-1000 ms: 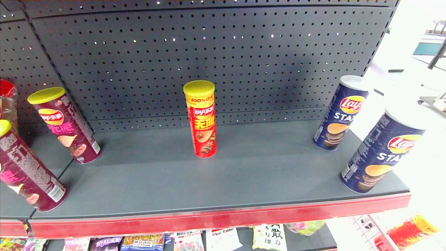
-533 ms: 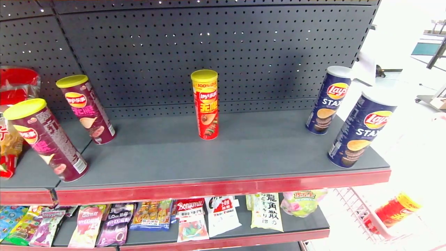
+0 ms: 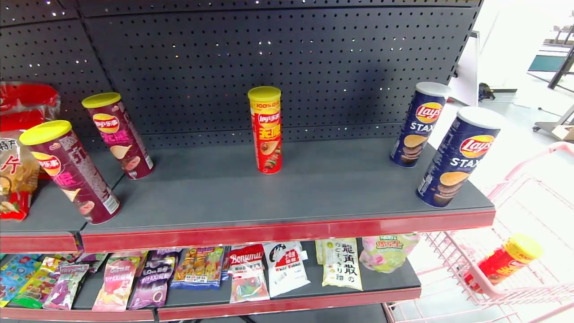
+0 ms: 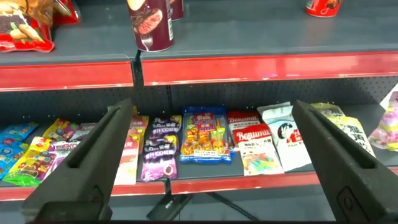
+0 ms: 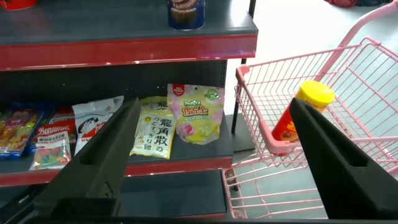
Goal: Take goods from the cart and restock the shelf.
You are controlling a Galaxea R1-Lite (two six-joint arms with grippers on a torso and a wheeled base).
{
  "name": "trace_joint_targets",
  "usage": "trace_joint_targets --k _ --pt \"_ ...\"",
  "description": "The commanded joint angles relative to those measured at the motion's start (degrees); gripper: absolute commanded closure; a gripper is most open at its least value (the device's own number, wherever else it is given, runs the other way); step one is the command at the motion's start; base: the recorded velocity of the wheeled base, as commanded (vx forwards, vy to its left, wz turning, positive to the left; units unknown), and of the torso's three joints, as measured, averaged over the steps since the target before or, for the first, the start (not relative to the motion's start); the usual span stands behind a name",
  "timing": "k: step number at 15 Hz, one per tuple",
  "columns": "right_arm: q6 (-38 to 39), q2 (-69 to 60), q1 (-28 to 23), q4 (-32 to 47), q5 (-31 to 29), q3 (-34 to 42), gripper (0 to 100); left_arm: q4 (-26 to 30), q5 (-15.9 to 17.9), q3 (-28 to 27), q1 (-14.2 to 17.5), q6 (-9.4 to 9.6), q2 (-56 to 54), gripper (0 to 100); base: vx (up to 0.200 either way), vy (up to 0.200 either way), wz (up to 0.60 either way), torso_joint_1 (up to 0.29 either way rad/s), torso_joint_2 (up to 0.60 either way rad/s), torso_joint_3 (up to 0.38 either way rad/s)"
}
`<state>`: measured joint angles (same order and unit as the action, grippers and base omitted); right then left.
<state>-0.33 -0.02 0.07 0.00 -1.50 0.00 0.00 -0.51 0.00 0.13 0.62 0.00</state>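
One red can (image 5: 303,118) waits in the cart (image 5: 280,59) ahead of my right gripper (image 5: 216,104). It and my left gripper (image 4: 212,104) are wide, empty. Next I should leave the can there.

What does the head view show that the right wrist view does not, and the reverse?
Head view, not right wrist: the pegboard and two maroon cans on the shelf. Right wrist, not head: the right claw, open. Both: the cart, the red can lying in it, and the snack bags below.
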Motion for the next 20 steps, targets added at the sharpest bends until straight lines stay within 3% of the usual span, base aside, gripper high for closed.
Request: trace_joint_targets --k 1,17,20 --pt "0.0 0.0 0.0 0.0 0.0 0.0 0 0.0 0.0 0.0 0.0 -0.01 0.0 0 0.0 0.0 0.0 0.0 0.0 0.0" --pt "-0.2 0.0 0.1 0.0 0.4 0.0 0 0.0 0.0 0.0 0.0 -0.01 0.0 0 0.0 -0.188 0.0 0.003 0.0 0.004" --pt "-0.2 0.0 0.1 0.0 0.4 0.0 0 0.0 0.1 0.0 0.0 -0.01 0.0 0 0.0 0.0 0.0 0.0 0.0 0.0"
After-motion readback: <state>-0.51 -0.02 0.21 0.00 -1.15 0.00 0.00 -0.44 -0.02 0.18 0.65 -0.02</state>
